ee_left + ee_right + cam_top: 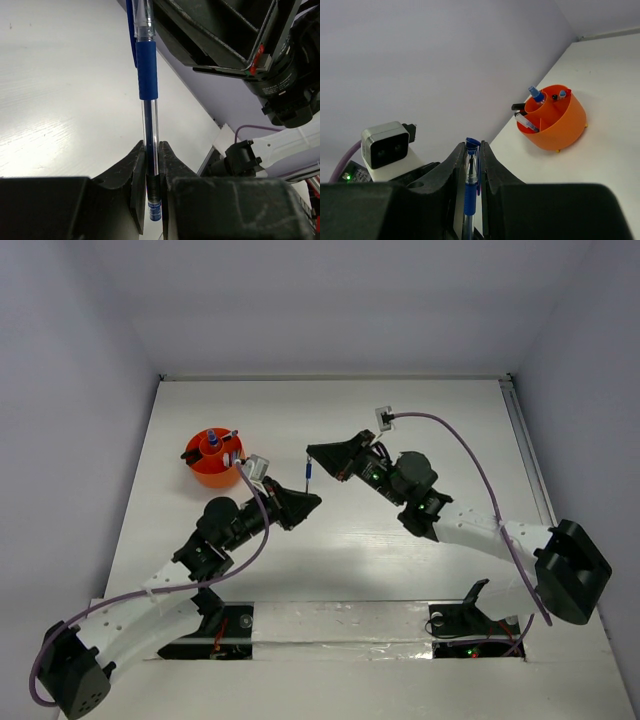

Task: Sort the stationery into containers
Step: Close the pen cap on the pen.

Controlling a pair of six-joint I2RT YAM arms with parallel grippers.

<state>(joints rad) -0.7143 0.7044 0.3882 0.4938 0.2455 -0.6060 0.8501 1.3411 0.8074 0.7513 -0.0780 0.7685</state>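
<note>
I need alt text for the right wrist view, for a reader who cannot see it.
The right hand holds a clear pen with a blue grip between its fingers. Beyond it, an orange cup with dividers stands on the white table and already holds several pens.

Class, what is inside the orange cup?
The orange cup has dividers; a blue-capped pen, a clear pen and a black marker poke out. Their lower ends are hidden by its wall.

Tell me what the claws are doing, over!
Left claw and right claw both shut on one blue pen, mid-air handover. Orange cup part filled. Nothing seen blocking.
</note>
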